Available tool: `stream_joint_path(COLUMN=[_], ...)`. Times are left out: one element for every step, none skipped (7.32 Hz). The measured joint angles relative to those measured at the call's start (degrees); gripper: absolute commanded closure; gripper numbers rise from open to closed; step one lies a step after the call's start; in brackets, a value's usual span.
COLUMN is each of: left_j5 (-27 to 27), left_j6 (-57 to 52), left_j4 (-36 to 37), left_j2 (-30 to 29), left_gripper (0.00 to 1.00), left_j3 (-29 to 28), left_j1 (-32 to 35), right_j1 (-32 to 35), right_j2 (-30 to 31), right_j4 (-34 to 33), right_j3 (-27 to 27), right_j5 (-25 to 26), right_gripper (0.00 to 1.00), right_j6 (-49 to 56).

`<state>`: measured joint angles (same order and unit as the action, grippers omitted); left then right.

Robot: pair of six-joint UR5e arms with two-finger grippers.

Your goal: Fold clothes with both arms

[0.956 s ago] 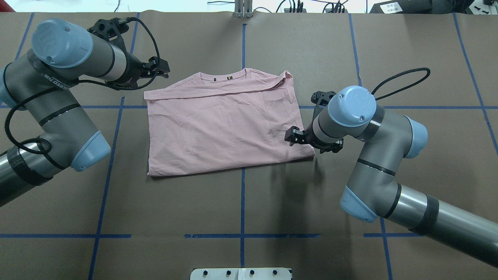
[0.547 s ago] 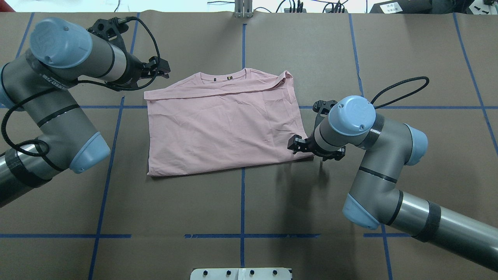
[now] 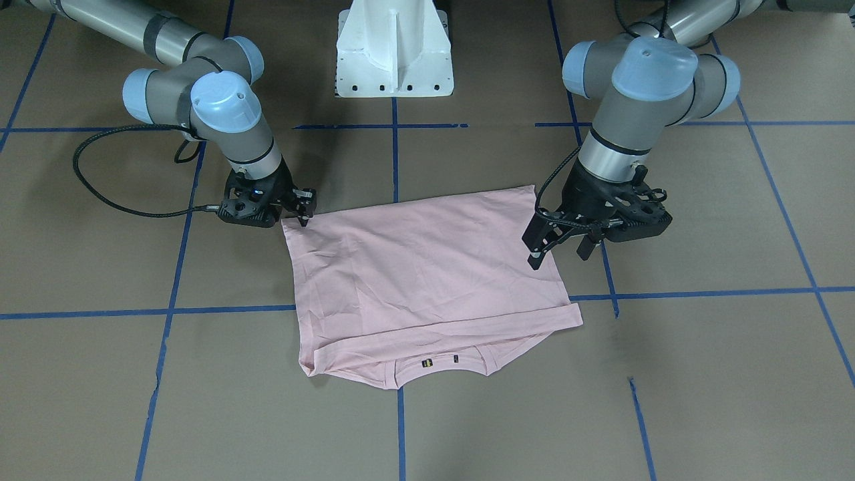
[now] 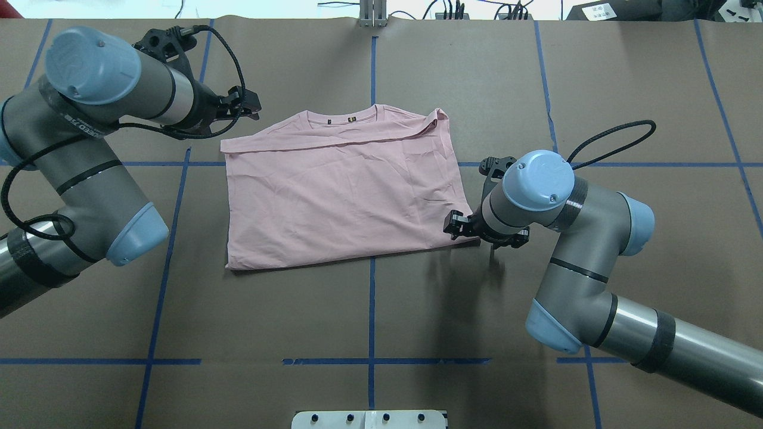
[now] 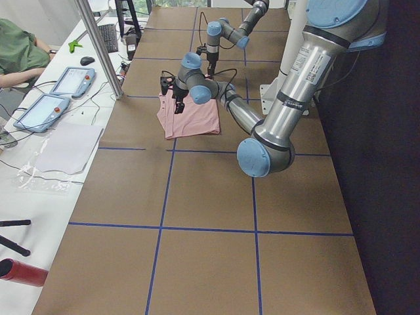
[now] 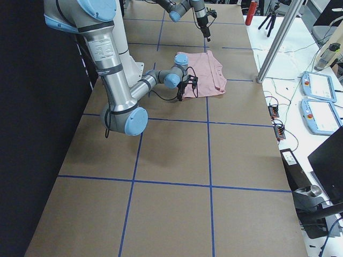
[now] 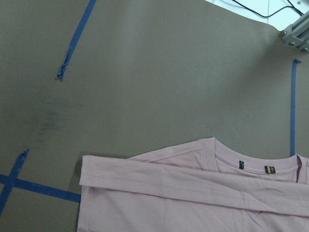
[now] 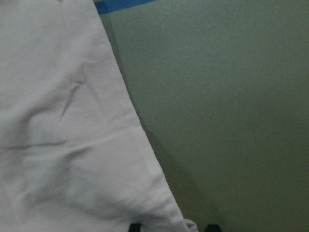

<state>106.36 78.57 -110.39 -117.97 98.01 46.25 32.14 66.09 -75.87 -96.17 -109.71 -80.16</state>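
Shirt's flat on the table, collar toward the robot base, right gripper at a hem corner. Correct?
No. The collar points away from the robot base, toward the operators' side; the exterior front-facing view shows it. The T-shirt does lie flat on the table, with the right gripper at a hem corner.
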Motion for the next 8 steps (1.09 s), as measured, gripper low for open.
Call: stream_joint_path(left_j5=[0.0,0.0,0.0,0.0,0.0,0.0,-0.1,-0.1], left_j6=[0.0,0.0,0.1,0.1,0.1,0.1,0.1,0.1], left_j4=[0.0,0.0,0.0,-0.1,-0.1,-0.1,-0.1,-0.1], left_j2=[0.0,0.0,0.0,0.0,0.0,-0.1,-0.1,-0.2], left_gripper=[0.0,0.0,0.0,0.0,0.0,0.0,0.0,0.0], left_j3=[0.0,-0.1,-0.1,-0.1,-0.1,0.0,0.1,0.2], left_j1=[0.0,0.0,0.0,0.0,0.0,0.0,0.0,0.0], right_j1=[0.3,0.5,0.6,0.8,0.9,0.8,0.0,-1.4], right_j2=[0.0,0.0,0.0,0.1,0.5,2.1,5.8,10.9], right_j4=[-0.1,-0.1,-0.2,-0.2,-0.2,-0.2,-0.2,-0.2], right_j3=[-0.1,-0.1,-0.1,-0.1,-0.7,-2.7,-6.5,-11.4], right_j5=[0.0,0.0,-0.1,-0.2,-0.5,-0.8,-0.9,-0.9], right_gripper=[1.0,1.0,1.0,1.0,1.0,1.0,1.0,1.0], right_j6=[0.1,0.4,0.9,1.2,1.3,1.3,1.3,1.3])
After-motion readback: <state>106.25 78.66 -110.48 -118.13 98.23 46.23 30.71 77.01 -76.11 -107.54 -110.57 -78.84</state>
